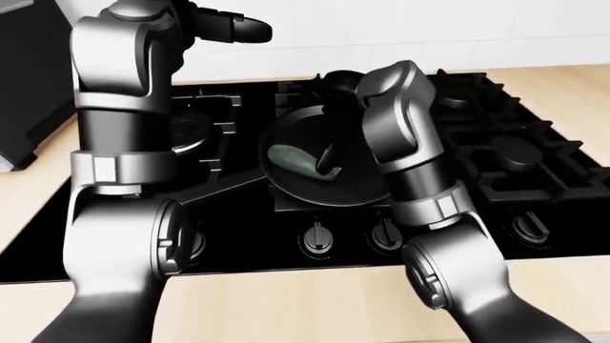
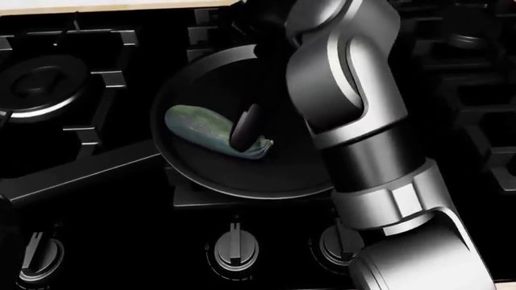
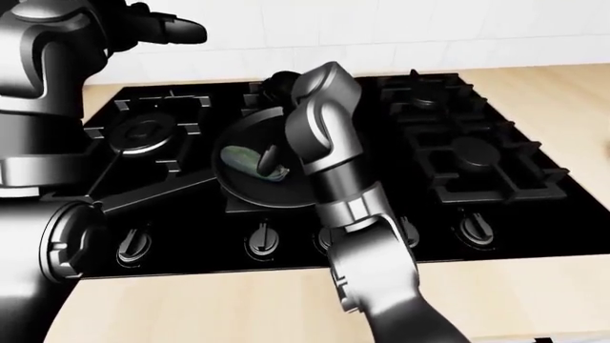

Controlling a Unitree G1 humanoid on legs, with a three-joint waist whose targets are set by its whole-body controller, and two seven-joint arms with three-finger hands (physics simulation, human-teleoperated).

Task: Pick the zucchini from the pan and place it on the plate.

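A green zucchini point(image 2: 201, 130) lies in a black pan point(image 2: 242, 178) on the middle burner of a black stove. The pan's handle point(image 2: 72, 175) points to the lower left. My right arm point(image 2: 346, 103) reaches over the pan from the lower right. My right hand point(image 2: 248, 130) hangs down into the pan, and one dark finger point(image 2: 244, 124) rests against the zucchini's right half; the other fingers are hidden behind the wrist. The zucchini still lies on the pan's bottom. My left hand point(image 1: 238, 28) is raised at the top left, empty, away from the pan. No plate shows.
The stove point(image 3: 458, 153) has burners with grates left and right of the pan and a row of knobs point(image 2: 234, 244) along its lower edge. Light wooden counter point(image 1: 286, 300) surrounds it. A white tiled wall runs along the top. A dark appliance point(image 1: 28, 86) stands at the far left.
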